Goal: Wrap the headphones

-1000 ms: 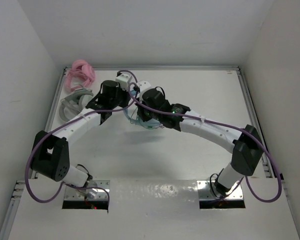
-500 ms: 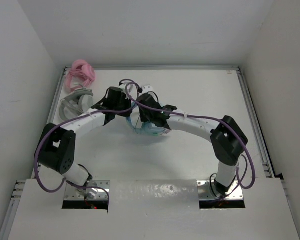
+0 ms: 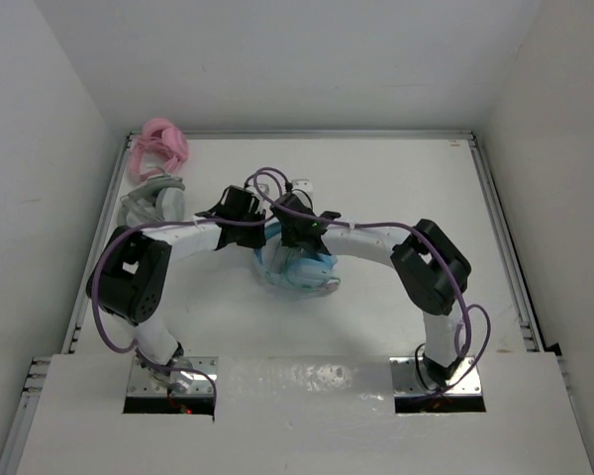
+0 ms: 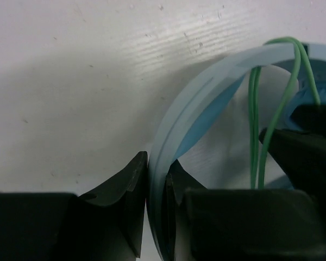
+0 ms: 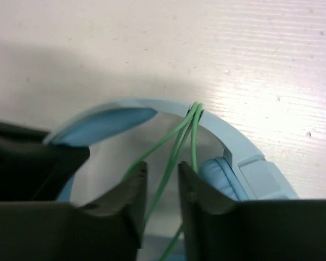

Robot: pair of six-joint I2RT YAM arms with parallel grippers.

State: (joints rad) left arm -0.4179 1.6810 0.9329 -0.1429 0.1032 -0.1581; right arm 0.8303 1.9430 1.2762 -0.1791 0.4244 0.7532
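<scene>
The light blue headphones [image 3: 302, 269] lie mid-table under both wrists. My left gripper [image 4: 157, 185] is shut on their pale blue headband [image 4: 206, 92], which runs up between the jaws and arcs to the right. The thin green cable [image 4: 255, 136] hangs in loops over the band. My right gripper [image 5: 162, 174] stands a little open, jaws apart, with strands of the cable [image 5: 176, 136] running loosely between them. A padded ear cup [image 5: 223, 174] sits just right of it. From above, the left gripper [image 3: 262, 230] and the right gripper [image 3: 295, 240] crowd the headband, fingertips hidden.
Pink headphones [image 3: 161, 144] lie in the far left corner, with grey-white headphones [image 3: 150, 204] just in front of them beside the left arm. A raised rail [image 3: 495, 228] borders the table. Purple arm cables loop over both wrists.
Both arms have come down, lowering the headphones to the table. The right gripper's jaws have parted from shut. The left gripper keeps its hold.
</scene>
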